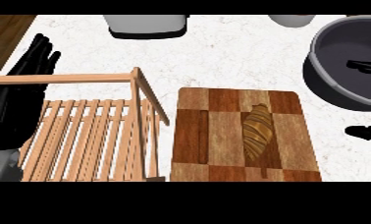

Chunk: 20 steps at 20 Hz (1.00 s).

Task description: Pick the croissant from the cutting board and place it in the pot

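Nearest, along the lower edge, a wooden cutting board with a checkered pattern lies flat on the white speckled counter. The croissant rests on the right half of this board, lengthwise, its tips pointing toward and away from the robot; nothing touches it. Just left of the board stands a slatted wooden rack, its upright frame rising beside the board's left edge.

At the far left, partly behind the rack, the left hand shows with its black fingers straight and spread, pointing up and holding nothing. At the right edge, beside the board's upper right corner, only two small black bits of the right hand show; whether it is open or closed cannot be told.

Farther off on the right, the dark grey pot sits past the board's far right corner, cut by the edge. At the far edge stand a grey appliance and, to its right, a pale bowl.
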### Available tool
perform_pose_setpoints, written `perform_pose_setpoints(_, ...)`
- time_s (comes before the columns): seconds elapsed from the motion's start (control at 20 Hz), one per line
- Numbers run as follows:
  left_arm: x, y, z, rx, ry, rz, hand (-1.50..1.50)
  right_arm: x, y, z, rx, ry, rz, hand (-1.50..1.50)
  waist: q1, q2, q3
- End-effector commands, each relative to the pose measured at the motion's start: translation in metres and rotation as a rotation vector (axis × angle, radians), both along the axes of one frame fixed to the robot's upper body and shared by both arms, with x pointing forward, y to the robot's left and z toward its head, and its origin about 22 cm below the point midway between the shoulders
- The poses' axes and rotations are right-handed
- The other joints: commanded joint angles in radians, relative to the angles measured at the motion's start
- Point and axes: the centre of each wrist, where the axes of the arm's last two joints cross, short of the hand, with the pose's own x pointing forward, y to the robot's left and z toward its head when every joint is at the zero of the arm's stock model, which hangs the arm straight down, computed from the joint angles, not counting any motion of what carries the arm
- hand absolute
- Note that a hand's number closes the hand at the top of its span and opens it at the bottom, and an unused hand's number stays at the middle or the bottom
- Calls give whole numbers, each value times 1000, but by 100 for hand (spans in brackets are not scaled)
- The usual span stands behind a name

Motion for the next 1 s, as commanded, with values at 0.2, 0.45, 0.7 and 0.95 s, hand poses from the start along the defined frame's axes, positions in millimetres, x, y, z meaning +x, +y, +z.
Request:
perform_pose_setpoints(0.2,20,0,-20,6,4,68,0,-2,1,24,-358,42,82,-150,-20,22,-29)
perform_pose_setpoints(0.45,23,6,-14,-7,24,68,0,1,33,41,-531,70,101,-150,-16,19,-30)
perform_pose_setpoints(0.7,20,-11,-19,-1,13,67,0,-7,78,35,-599,120,92,-150,-21,16,-30)
perform_pose_setpoints(0.95,27,-6,-27,-2,31,63,0,-5,105,21,-642,199,65,-150,-15,22,-30)
